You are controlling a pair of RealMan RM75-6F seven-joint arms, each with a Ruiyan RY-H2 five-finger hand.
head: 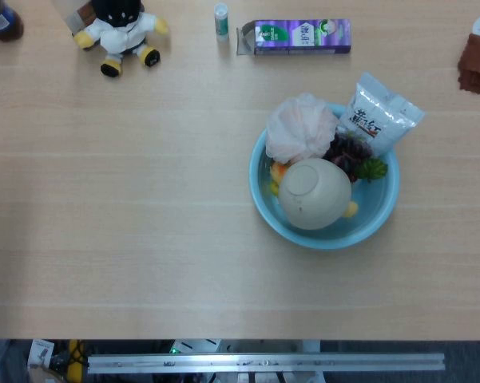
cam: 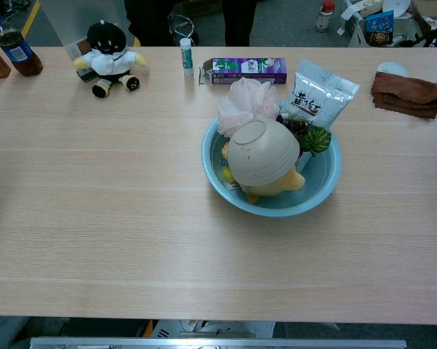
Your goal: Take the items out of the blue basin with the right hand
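Neither of our hands shows in either view, so we cannot tell how their fingers lie. The round light-blue plastic basin [cam: 327, 182] sits right of the table's middle, piled with an upturned cream bowl [cam: 259, 151], a pink mesh bath puff [cam: 247, 98] and a silver foil pouch [cam: 318, 91] leaning on the basin's far rim. We judge it best to bring our right hand down over the basin and lift the upturned bowl first, since it lies topmost and covers what is beneath.

A blue basin [head: 259, 203] is seen right of centre on the wooden table [head: 120, 239], filled by an upturned cream bowl [head: 314, 193], a pink bath pouf [head: 299, 128] and a white packet [head: 379, 114] leaned on its far rim. Along the far edge, a plush toy [head: 120, 32], a small tube [head: 221, 21] and a purple box [head: 299, 37] are laid out.
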